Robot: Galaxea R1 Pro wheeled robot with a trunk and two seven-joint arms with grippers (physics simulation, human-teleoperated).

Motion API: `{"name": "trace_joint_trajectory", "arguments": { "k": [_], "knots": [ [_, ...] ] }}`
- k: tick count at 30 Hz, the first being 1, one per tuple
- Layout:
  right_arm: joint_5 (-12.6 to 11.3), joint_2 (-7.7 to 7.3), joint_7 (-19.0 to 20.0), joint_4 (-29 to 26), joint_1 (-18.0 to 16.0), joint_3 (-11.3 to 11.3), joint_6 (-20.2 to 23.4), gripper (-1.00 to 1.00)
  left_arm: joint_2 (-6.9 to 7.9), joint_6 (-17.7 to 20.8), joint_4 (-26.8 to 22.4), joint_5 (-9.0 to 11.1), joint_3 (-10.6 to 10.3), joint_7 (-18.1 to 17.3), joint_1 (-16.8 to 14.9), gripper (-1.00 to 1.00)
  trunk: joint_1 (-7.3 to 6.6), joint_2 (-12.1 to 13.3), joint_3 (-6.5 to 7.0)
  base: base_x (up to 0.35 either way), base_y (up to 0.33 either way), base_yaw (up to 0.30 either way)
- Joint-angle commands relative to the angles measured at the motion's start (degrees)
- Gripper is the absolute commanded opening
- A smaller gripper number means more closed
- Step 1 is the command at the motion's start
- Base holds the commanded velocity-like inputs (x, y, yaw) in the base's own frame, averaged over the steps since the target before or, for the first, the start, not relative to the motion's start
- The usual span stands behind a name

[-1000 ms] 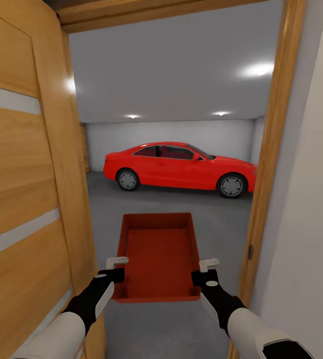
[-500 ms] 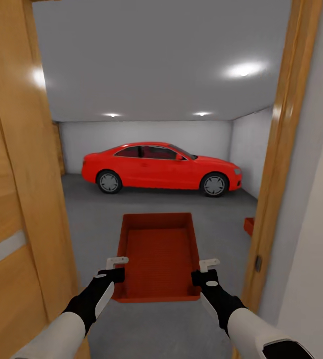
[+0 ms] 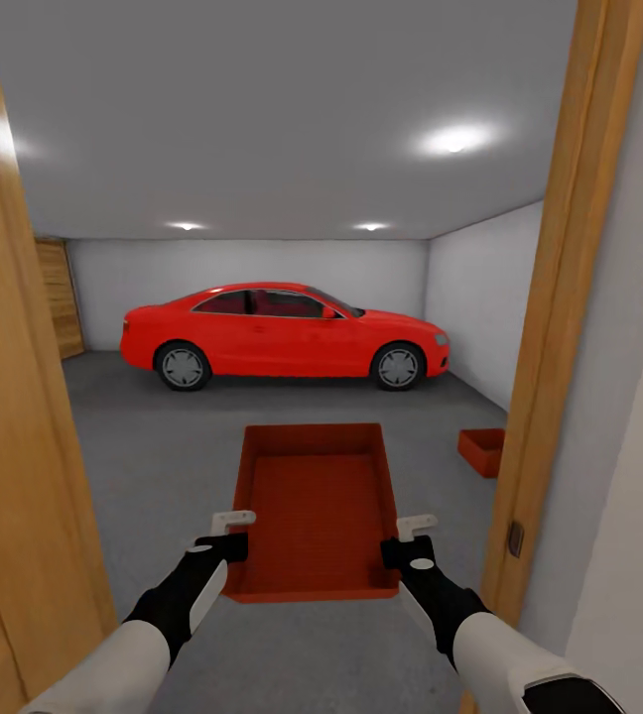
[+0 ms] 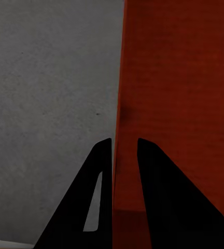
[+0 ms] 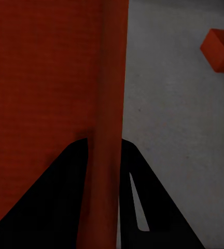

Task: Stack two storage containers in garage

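head view: the carried container hangs in the doorway, the left tool and right tool each pinching a side wall. the second container sits on the garage floor. stacking remains.

left wrist view: fingers clamp the wall.

right wrist view: same.

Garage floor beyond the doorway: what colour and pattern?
The dark grey garage floor is faintly mottled concrete, with no planks or tiles. The left wrist view shows it best.

red-orange container, red car, grey floor
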Motion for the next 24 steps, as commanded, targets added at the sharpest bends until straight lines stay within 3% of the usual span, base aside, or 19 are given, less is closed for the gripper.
{"name": "trace_joint_trajectory", "arguments": {
  "k": [1, 11, 24],
  "knots": [
    [0.2, -0.13, -0.9, 0.2, 0.0, -0.7, 0.0, -1.0, 0.1, -0.5, -2.6, -0.9, 1.0, 0.9, 0.0, -1.0, 0.02, -0.1, -0.06, 0.013, 0.004, -0.027],
    [0.1, -0.21, -0.9, 0.2, 0.0, -0.7, 0.1, -1.0, 0.07, -0.5, -2.5, -0.9, 1.1, 0.9, 0.0, -1.0, 0.02, -0.1, -0.06, 0.028, 0.001, -0.006],
    [0.2, -0.13, -0.9, 0.2, 0.0, -0.7, 0.0, -1.0, 0.1, -0.5, -2.4, -1.0, 1.1, 0.9, 0.0, -1.0, 0.02, -0.1, -0.06, 0.299, 0.0, 0.0]
  ]
}}
